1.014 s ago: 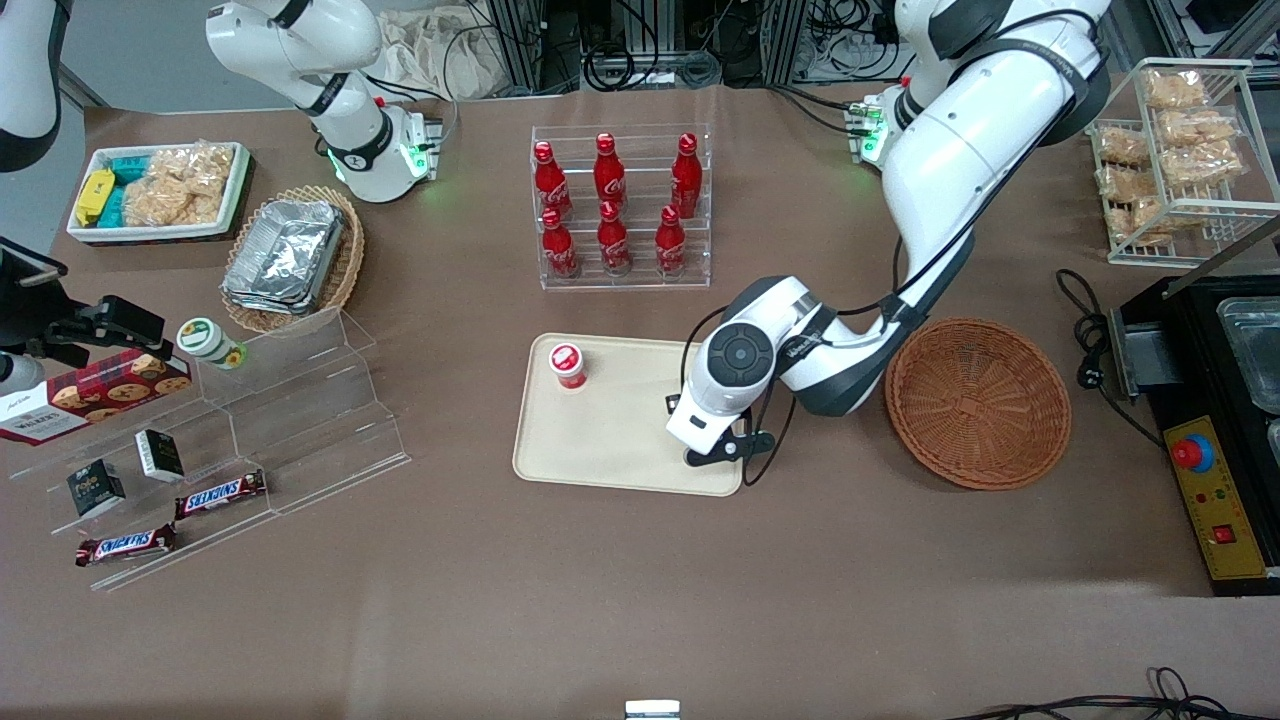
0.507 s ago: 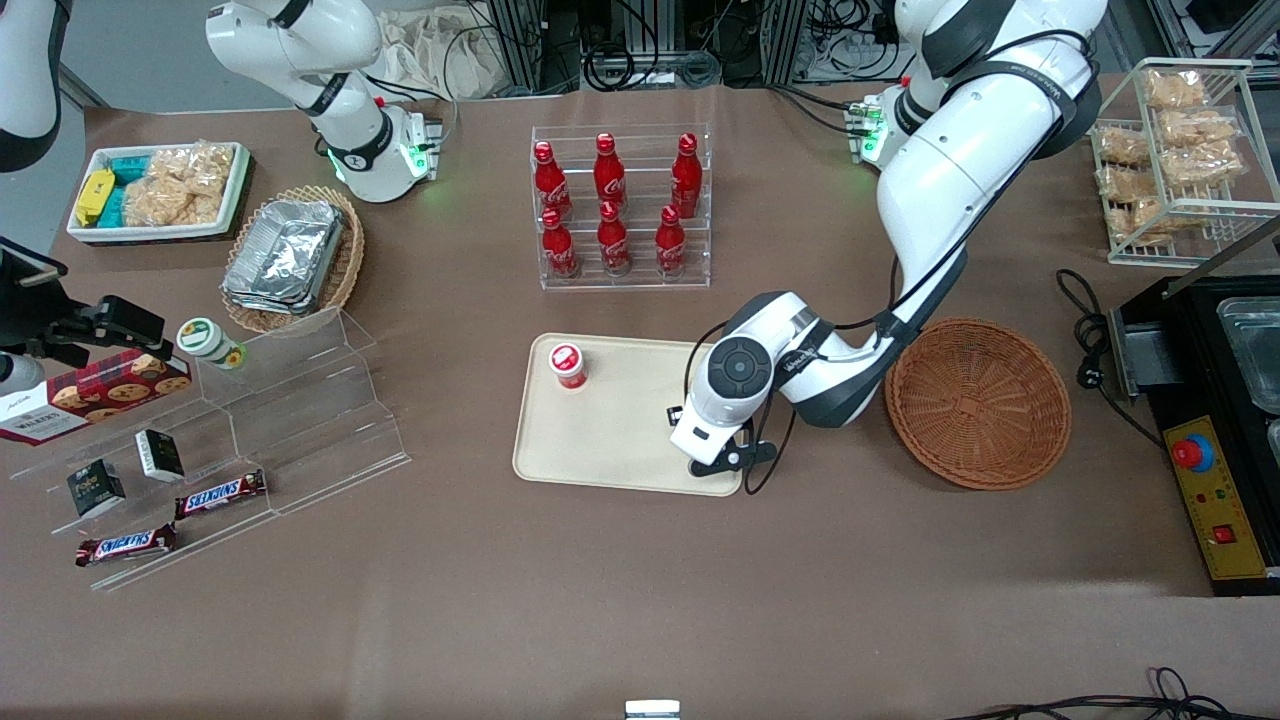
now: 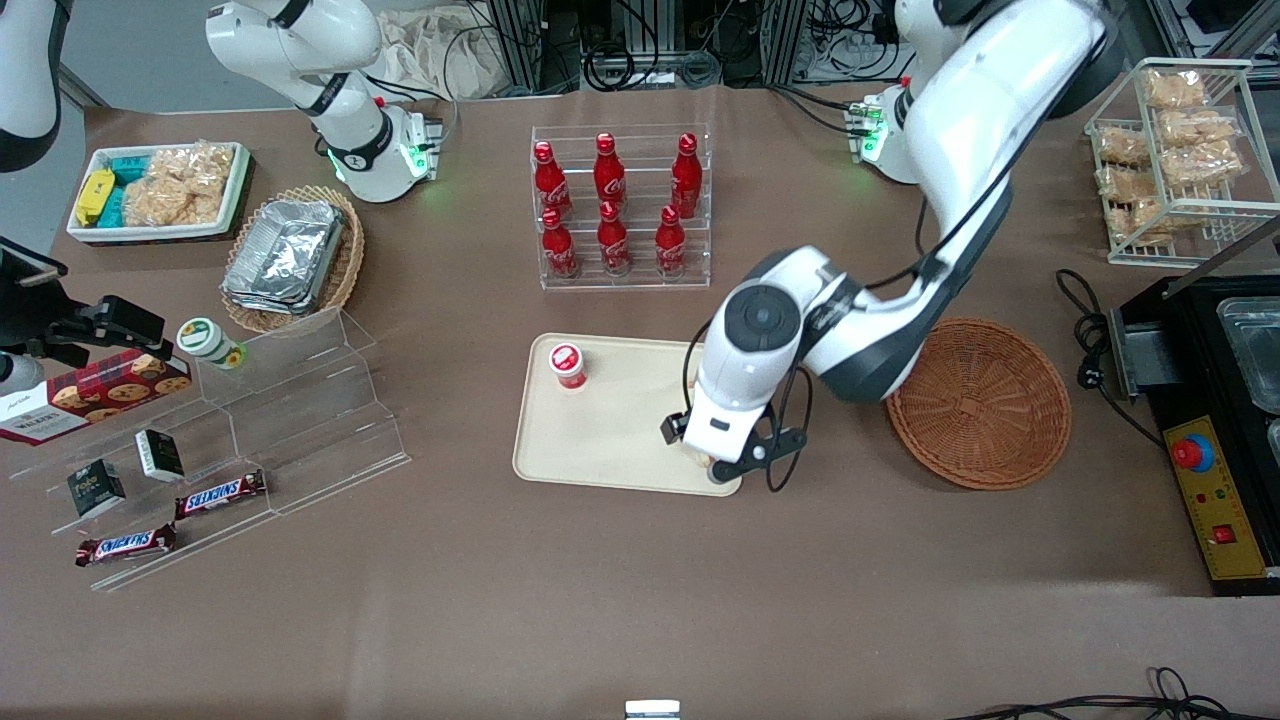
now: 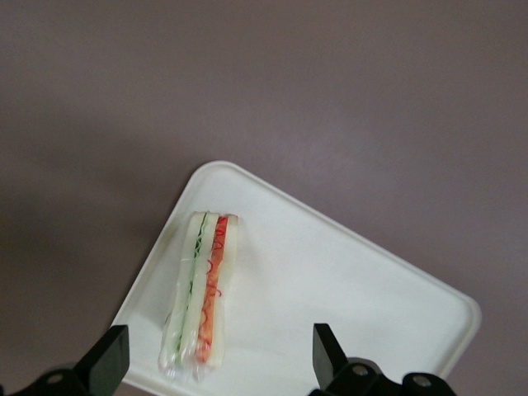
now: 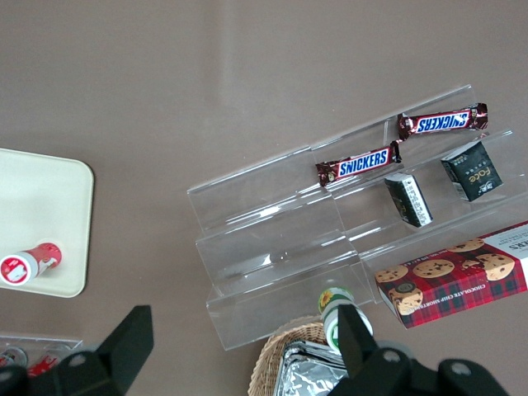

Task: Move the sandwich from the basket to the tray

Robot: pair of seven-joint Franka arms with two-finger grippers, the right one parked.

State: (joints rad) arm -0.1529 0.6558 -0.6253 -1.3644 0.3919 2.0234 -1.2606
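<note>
Sandwich (image 4: 200,290) now lies on the tray (image 4: 346,280), on its side near the tray corner closest to the basket (image 3: 978,402), filling edge showing. The tool (image 4: 216,363) hangs directly above the tray with its fingers (image 4: 110,356) spread wide on either side of the sandwich and touching nothing. Compared with a second ago, the arm has lifted: its wrist sat low over the tray then and stands higher now, so a sliver of sandwich peeks out under it in the front view. That reads as a release just made. The basket is empty, and the task looks essentially complete, with only the retreat from the tray left.
</note>
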